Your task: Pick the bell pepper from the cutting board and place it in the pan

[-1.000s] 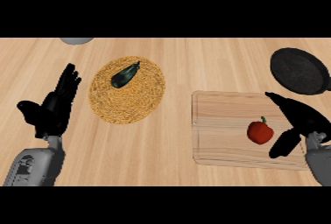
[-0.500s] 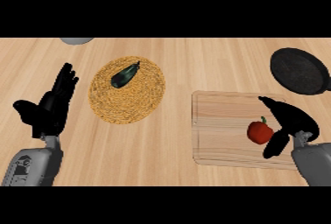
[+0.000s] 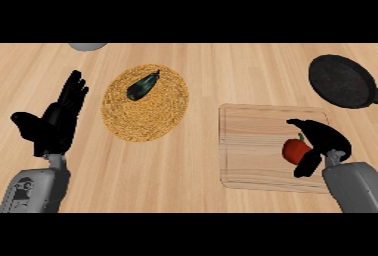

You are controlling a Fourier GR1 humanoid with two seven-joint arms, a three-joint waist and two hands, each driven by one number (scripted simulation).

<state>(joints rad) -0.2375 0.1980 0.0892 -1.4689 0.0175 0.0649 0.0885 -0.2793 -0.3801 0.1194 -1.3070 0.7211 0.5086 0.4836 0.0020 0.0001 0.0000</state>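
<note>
our left hand (image 3: 53, 125) is resting open at the desk's left, fingers up. the pepper (image 3: 295, 150) is lying on the board (image 3: 251, 150), and our right hand (image 3: 319, 145) is curling round it. it's light, smooth, probably slippery, so we're wrapping its round body. the pan (image 3: 343, 81) is waiting beyond.

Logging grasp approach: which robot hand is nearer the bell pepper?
Right. The right robot hand curls around the bell pepper on the cutting board; the left robot hand rests open, far left.
</note>
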